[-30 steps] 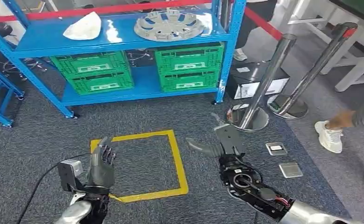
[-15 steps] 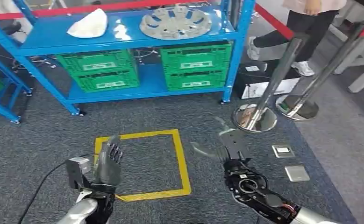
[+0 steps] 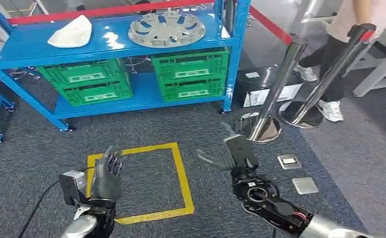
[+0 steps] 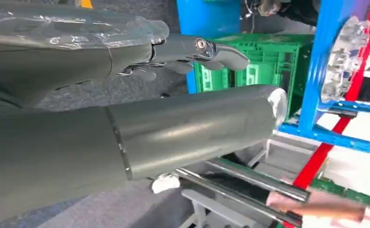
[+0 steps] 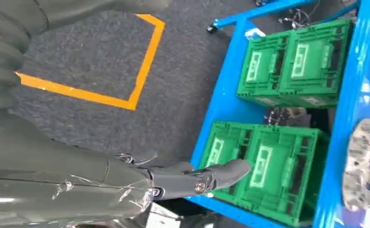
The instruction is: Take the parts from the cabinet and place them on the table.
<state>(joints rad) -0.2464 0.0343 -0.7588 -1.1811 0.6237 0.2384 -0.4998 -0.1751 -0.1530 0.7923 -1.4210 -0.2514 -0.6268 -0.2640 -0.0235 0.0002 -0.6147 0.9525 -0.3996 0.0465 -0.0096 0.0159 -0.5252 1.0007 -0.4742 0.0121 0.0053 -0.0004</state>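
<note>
Facing the far cabinet [image 3: 131,59], left hand [image 3: 106,176] and right hand [image 3: 233,153] spread, holding nothing; next move probably calls for reaching the wheel part [image 3: 166,29].

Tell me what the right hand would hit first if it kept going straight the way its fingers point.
Probably the right-hand green crates on the blue rack's lower shelf; the right hand has bare carpet ahead until there, though depth is uncertain.

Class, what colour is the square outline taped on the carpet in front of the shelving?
Yellow square outline, clearest in the head view.
</note>
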